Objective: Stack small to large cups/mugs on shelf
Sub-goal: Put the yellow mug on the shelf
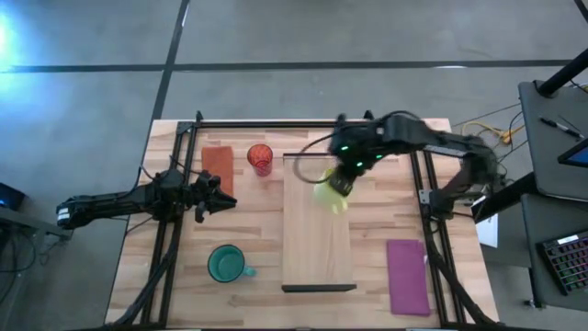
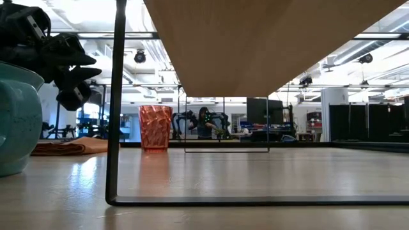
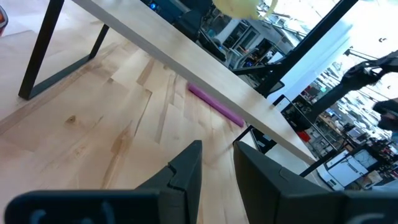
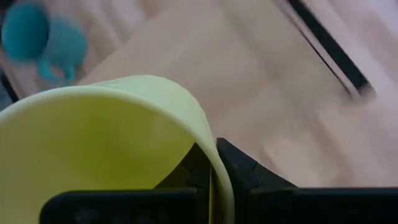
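Observation:
The yellow-green mug [image 1: 331, 193] is over the far part of the light-wood shelf [image 1: 317, 244], held by my right gripper [image 1: 344, 176], which is shut on it. The mug also shows in the right wrist view [image 4: 106, 143]. The red cup [image 1: 260, 158] stands on the table left of the shelf's far end. The teal mug [image 1: 226, 264] stands on the table left of the shelf's near end. My left gripper [image 1: 220, 196] waits left of the shelf, empty, with a narrow gap between its fingers [image 3: 217, 165]. My right gripper holds the yellow-green mug by its rim wall [image 4: 214, 163], one finger inside [image 4: 186, 177] and one outside [image 4: 252, 177]. The fingers come from above and from the far side, slanting down. The mug is tilted, its mouth toward the gripper, over the shelf top.
A brown-red flat rectangle [image 1: 218, 164] lies by the red cup, and a purple one [image 1: 407, 276] lies right of the shelf's near end. The shelf stands on thin dark legs [image 2: 118, 128]. Black frame rails run along both table sides.

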You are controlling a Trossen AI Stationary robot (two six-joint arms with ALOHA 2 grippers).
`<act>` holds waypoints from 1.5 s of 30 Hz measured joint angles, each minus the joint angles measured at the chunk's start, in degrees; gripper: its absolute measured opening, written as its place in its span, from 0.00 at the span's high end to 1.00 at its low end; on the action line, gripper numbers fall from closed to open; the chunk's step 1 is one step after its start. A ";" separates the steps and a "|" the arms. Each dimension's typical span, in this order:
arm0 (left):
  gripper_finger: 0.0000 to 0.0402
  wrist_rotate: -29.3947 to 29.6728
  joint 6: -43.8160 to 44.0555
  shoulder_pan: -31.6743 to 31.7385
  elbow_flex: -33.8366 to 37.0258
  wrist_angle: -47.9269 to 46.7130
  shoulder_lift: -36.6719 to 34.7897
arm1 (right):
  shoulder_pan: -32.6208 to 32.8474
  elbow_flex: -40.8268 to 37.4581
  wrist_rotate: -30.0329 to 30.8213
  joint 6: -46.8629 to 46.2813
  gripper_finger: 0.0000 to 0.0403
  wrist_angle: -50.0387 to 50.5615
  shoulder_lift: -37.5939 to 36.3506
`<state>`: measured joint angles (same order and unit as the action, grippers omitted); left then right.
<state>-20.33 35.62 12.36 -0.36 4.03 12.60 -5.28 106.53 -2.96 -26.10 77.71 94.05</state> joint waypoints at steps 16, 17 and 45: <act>0.80 0.01 0.00 0.00 0.00 0.00 0.00 | -5.58 28.38 4.05 27.01 0.97 12.31 22.17; 0.80 0.00 0.00 0.02 0.00 0.00 0.00 | -6.47 28.40 2.13 23.96 0.97 12.35 22.79; 0.80 0.01 0.00 0.00 0.00 0.00 0.02 | 1.95 5.85 10.12 -44.71 0.97 12.07 10.10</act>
<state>-20.33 35.62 12.36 -0.36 4.03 12.62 -3.33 112.39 7.16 -70.82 89.78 104.15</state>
